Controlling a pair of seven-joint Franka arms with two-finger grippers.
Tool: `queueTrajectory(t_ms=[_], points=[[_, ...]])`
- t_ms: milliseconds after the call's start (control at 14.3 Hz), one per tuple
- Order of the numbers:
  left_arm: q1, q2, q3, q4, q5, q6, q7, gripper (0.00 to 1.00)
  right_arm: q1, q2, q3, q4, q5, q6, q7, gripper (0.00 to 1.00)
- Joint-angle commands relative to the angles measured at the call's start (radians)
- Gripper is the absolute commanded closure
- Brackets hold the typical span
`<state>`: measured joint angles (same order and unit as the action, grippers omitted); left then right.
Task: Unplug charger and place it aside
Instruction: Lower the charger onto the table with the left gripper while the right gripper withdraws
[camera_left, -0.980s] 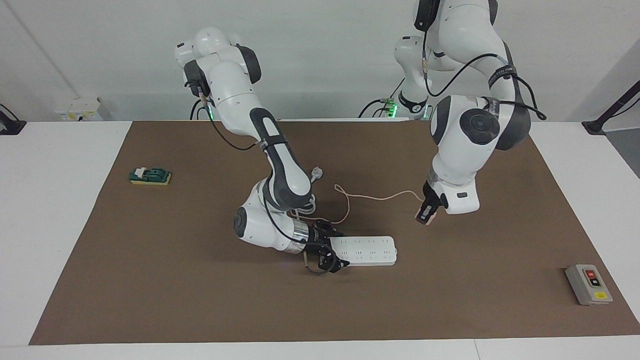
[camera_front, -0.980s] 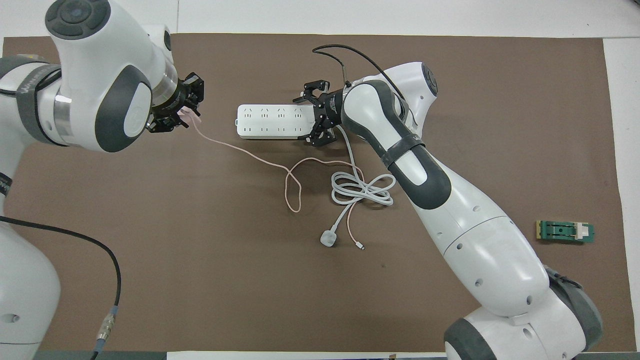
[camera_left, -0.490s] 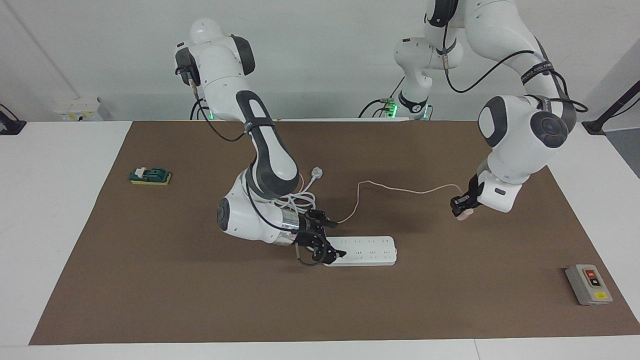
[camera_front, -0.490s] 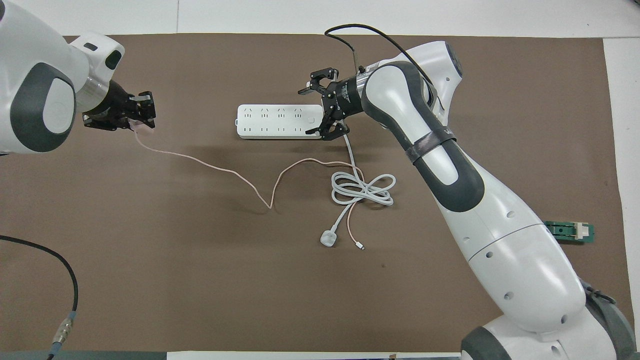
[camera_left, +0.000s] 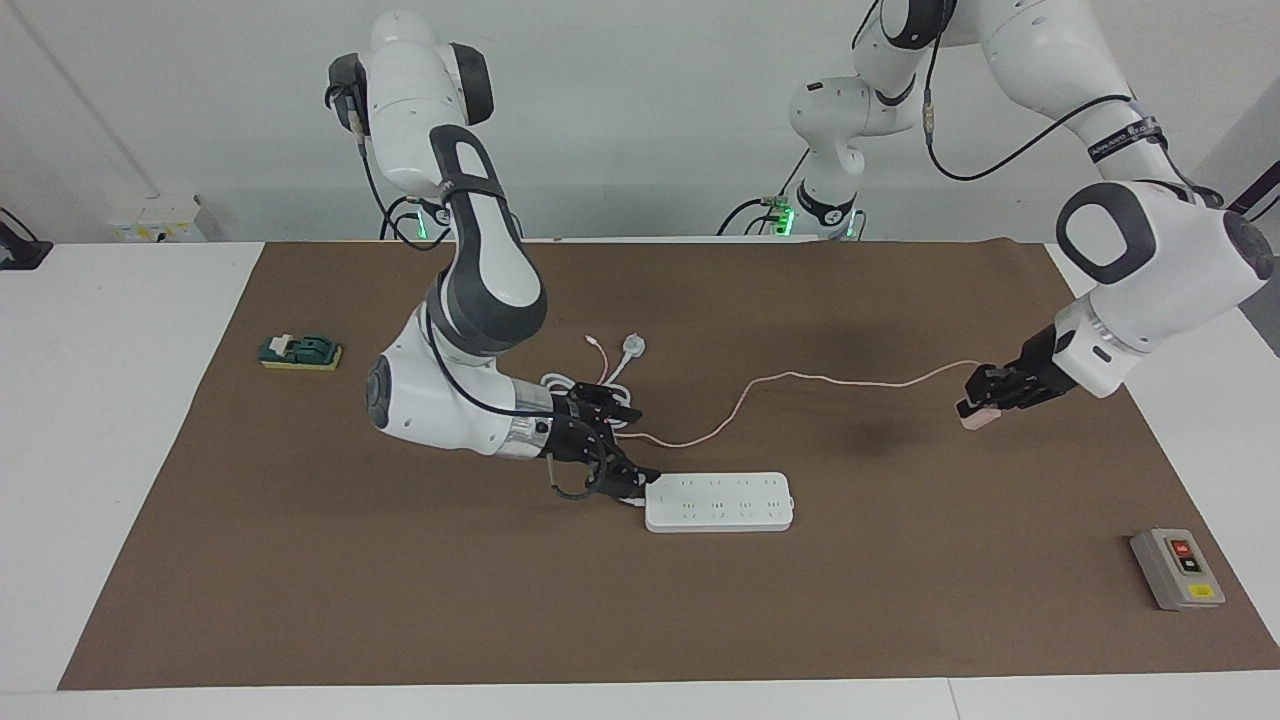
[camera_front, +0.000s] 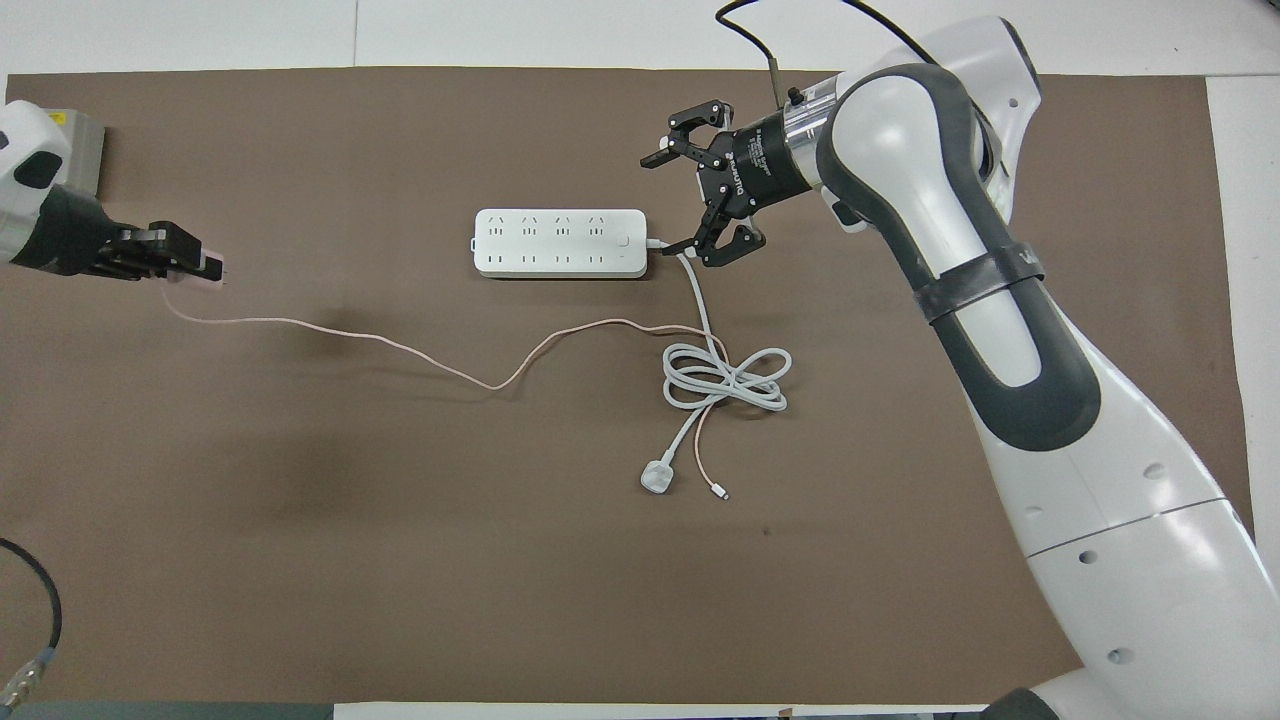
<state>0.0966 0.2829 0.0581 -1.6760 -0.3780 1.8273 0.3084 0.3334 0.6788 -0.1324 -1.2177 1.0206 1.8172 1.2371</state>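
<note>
Left gripper (camera_left: 978, 408) clamped on the charger (camera_left: 981, 418), held in the air over the brown mat (camera_left: 900, 600) near the left arm's end. Its thin pink cable (camera_left: 800, 378) trails back toward the table's middle (which way the cube faces I cannot tell). Bare mat lies beneath; grey switch box (camera_left: 1177, 568) sits well apart. Right gripper (camera_left: 612, 448), jaws spread wide and empty, hangs just beside the power strip (camera_left: 719, 501), at its cord end.
</note>
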Motion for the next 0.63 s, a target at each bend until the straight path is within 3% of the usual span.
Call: queueTrajectory(t_ms=[0, 350, 560], points=[[0.044, -0.105, -0.011, -0.183, -0.054, 0.035, 0.134, 1.0, -0.002, -0.082, -0.044, -0.049, -0.037, -0.057, 0.012, 0.0], [0.142, -0.215, -0.009, -0.459, -0.151, 0.094, 0.297, 1.0, 0.002, -0.201, -0.093, -0.051, -0.235, -0.122, -0.001, 0.0], [0.149, -0.235, -0.006, -0.525, -0.153, 0.168, 0.348, 1.0, -0.002, -0.264, -0.095, -0.051, -0.381, -0.186, -0.075, 0.0]])
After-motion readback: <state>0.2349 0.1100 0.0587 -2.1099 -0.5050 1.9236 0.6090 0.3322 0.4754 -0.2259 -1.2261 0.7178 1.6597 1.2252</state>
